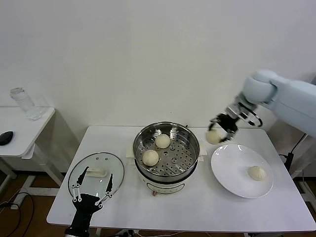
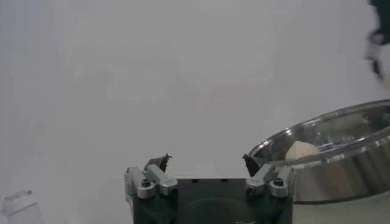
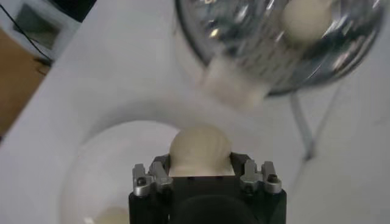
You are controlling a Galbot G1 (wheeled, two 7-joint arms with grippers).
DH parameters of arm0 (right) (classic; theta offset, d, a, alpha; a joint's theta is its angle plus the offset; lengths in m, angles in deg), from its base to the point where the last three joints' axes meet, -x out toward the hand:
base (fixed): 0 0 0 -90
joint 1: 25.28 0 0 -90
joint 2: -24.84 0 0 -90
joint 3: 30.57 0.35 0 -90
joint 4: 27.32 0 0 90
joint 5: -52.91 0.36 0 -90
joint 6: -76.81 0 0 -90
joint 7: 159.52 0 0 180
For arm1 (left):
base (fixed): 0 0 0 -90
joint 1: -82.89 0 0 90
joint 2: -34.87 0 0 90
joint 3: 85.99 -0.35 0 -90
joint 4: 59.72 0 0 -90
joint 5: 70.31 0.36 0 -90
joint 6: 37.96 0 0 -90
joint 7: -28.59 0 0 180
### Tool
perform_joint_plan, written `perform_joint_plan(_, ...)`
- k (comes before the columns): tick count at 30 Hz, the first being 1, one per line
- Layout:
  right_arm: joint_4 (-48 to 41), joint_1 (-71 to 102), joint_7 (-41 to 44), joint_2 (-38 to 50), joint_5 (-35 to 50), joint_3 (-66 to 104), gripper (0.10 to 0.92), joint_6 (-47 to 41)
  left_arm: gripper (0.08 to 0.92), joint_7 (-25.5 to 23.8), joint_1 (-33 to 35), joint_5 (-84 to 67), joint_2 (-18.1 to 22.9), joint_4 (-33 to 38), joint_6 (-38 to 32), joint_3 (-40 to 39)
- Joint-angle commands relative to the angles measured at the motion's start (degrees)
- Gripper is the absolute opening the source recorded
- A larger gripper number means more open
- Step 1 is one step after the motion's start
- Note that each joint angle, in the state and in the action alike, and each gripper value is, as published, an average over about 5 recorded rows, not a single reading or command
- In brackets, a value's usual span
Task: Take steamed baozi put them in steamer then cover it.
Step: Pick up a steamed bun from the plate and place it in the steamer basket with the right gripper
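Observation:
The shiny steamer (image 1: 190, 150) stands mid-table with two baozi (image 1: 162, 141) (image 1: 150, 157) on its perforated tray. My right gripper (image 1: 217, 133) hangs in the air between the steamer and the white plate (image 1: 229, 173), shut on a third baozi (image 1: 214, 137); the right wrist view shows that bun (image 3: 200, 151) pinched between the jaws above the plate's edge. One more baozi (image 1: 256, 172) lies on the plate. My left gripper (image 1: 93, 188) is open at the table's front left, over the near edge of the glass lid (image 1: 96, 165), empty. The steamer rim (image 2: 341, 131) shows in the left wrist view.
A small side table (image 1: 24, 123) at the far left carries a clear glass (image 1: 23, 103) and a dark object (image 1: 6, 137). A white wall stands behind the table. The steamer's white side handle (image 3: 234, 85) lies between my right gripper and the pot.

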Motion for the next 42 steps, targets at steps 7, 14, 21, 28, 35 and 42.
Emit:
perform_joint_plan(7, 9.00, 0.84, -3.68, -13.74, -13.13, -1.60, 0.667, 16.53, 0.823, 0.02, 0.02, -0.09, 0.14, -0.10, -0.37, 0.16)
perform_joint_plan(14, 10.01, 5.49, -4.90, -13.48, -19.51, -2.24, 0.670, 21.25, 0.823, 0.07, -0.20, -0.13, 0.27, -0.07, -0.40, 0.06)
perform_joint_plan(21, 9.18, 8.75, -5.52, -13.36, -23.93, -1.00, 0.670, 23.99, 0.823, 0.10, -0.19, -0.12, 0.46, 0.02, -0.44, 0.03)
perform_joint_plan(28, 9.40, 10.37, -5.56, -13.47, -25.79, -0.02, 0.670, 24.65, 0.823, 0.15, -0.15, -0.12, 0.54, 0.04, -0.53, 0.22)
perform_joint_plan(35, 10.04, 10.59, -5.48, -13.22, -25.94, -0.09, 0.670, 24.99, 0.823, 0.21, -0.18, -0.11, 0.56, -0.20, -0.75, 0.25)
perform_joint_plan(42, 10.26, 11.22, -5.44, -13.10, -26.59, -0.01, 0.680, 25.52, 0.823, 0.29, -0.32, -0.13, 0.56, -0.22, -0.79, 0.23)
